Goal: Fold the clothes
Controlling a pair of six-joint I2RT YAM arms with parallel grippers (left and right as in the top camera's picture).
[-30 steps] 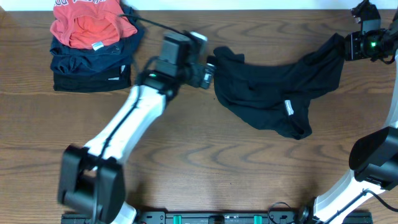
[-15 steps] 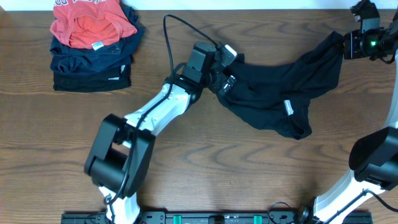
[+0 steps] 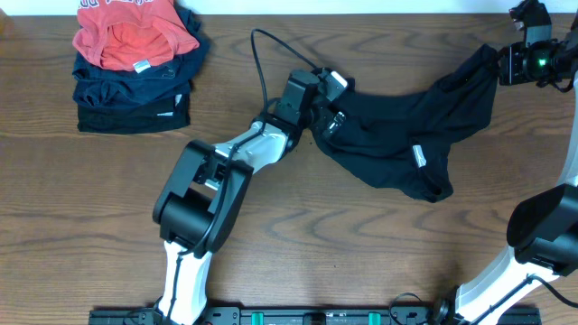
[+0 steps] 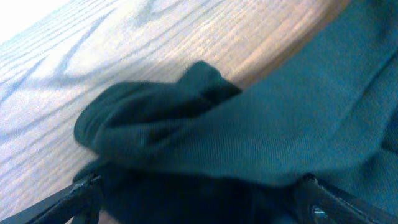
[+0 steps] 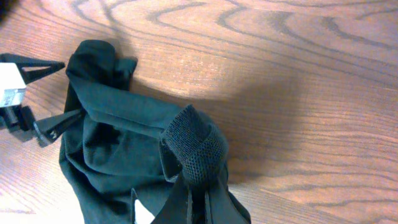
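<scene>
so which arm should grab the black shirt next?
Left: the left end effector, open, straddles the bunched free end of the black soft-fabric shirt; the right end effector is shut on its other end.

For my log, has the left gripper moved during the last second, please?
Yes: left gripper moved right, away from the folded stack, onto the black shirt.
</scene>
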